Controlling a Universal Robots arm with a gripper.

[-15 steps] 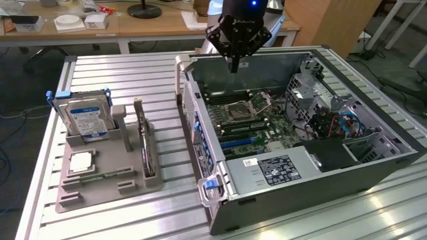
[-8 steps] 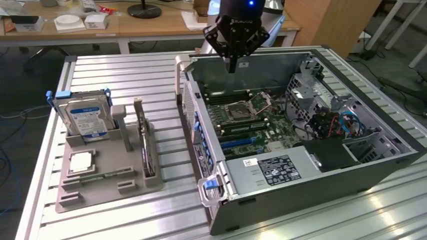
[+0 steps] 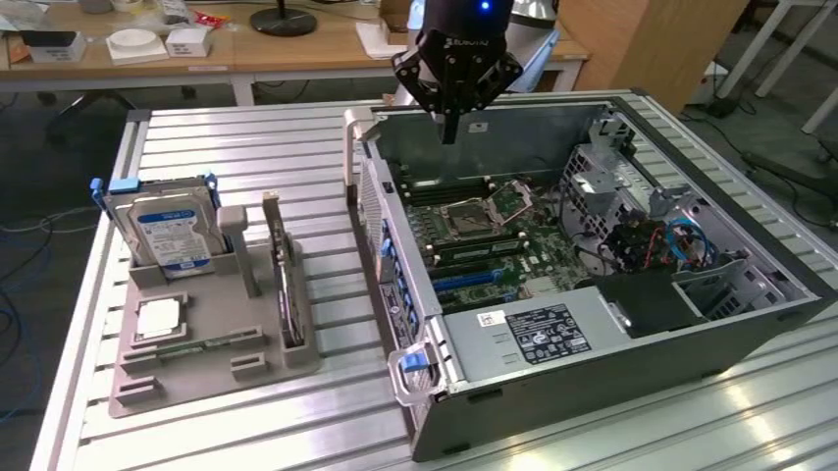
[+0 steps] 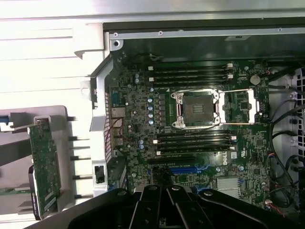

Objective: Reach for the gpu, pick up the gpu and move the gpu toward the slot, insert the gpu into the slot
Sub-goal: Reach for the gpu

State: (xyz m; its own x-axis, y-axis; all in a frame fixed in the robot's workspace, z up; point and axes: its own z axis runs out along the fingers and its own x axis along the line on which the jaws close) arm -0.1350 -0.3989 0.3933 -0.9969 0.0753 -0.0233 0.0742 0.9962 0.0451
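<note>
Pincer [image 3: 449,128] closed on nothing, above the slatted table [image 3: 235,147], over the motherboard inside the open computer case [image 3: 681,339]. Grey stand [image 3: 196,365] by the table edge at the exterior view's left, gpu [image 3: 289,294] upright in it, untouched. Reach likely yet to start: calls for parted jaws, crossing to stand.

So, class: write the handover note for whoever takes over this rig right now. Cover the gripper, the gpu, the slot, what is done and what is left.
Gripper: shut, holding nothing, hanging over the open computer case.
Gpu: standing on edge in the grey holder, on the exterior view's left of the case, not gripped.
Blue slot: on the motherboard inside the case, empty.
Done: nothing that shows.
Left: reaching the gpu, picking it up, moving it to the slot and inserting it.
</note>
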